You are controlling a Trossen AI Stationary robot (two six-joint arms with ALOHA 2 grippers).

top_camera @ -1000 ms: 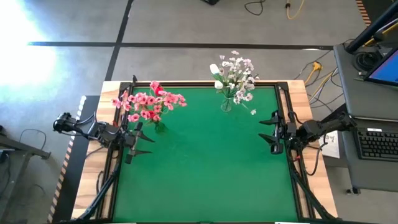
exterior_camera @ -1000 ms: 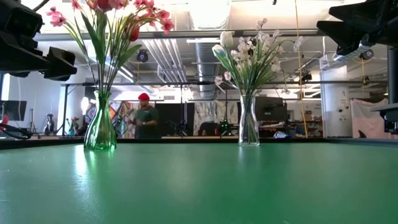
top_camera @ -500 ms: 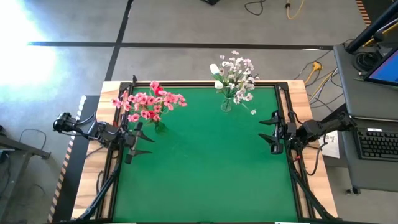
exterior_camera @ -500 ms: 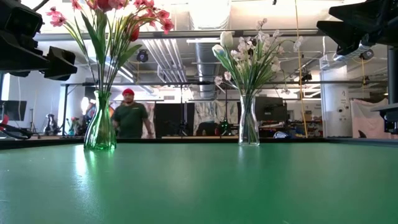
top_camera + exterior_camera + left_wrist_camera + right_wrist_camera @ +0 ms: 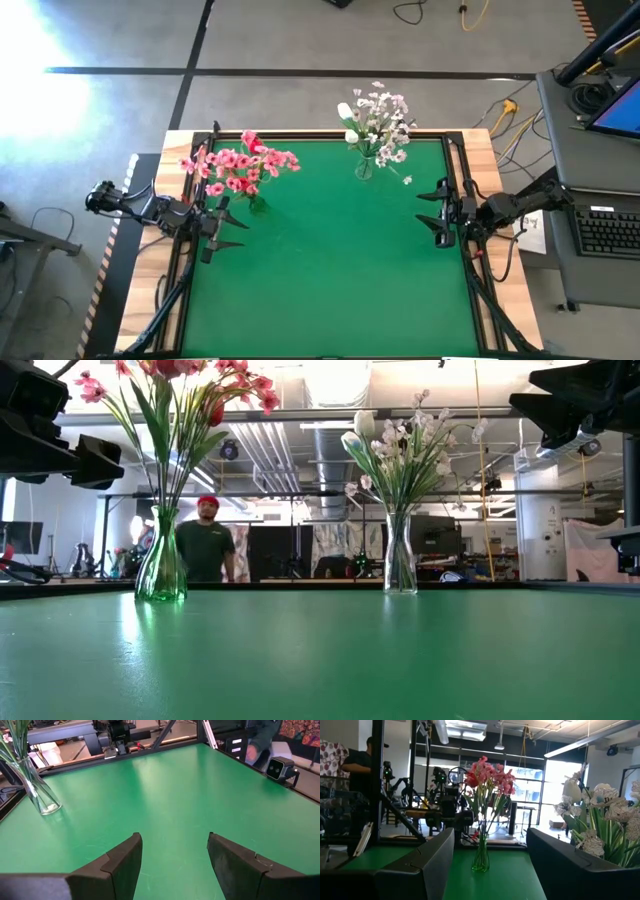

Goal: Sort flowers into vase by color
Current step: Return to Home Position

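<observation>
Pink and red flowers (image 5: 240,163) stand in a green glass vase (image 5: 161,570) at the table's far left, their stems in its neck. White flowers (image 5: 376,122) stand in a clear glass vase (image 5: 400,565) at the far middle right. My left gripper (image 5: 224,229) hovers open at the table's left edge, just near of the green vase, pointing across the green mat (image 5: 330,270). My right gripper (image 5: 433,207) hovers open at the right edge, pointing left. Nothing is between the fingers of either (image 5: 172,855) (image 5: 490,837).
A black frame rail (image 5: 466,200) runs round the mat. A small camera (image 5: 279,768) sits at the near edge. The mat's middle and near half are bare green. In the room behind the table stands a person (image 5: 204,545); a desk with a keyboard (image 5: 608,230) is off to the right.
Both arms and both vases have kept still. Only the person in the room behind the table has walked leftward, coming to stand behind the green vase in the low view.
</observation>
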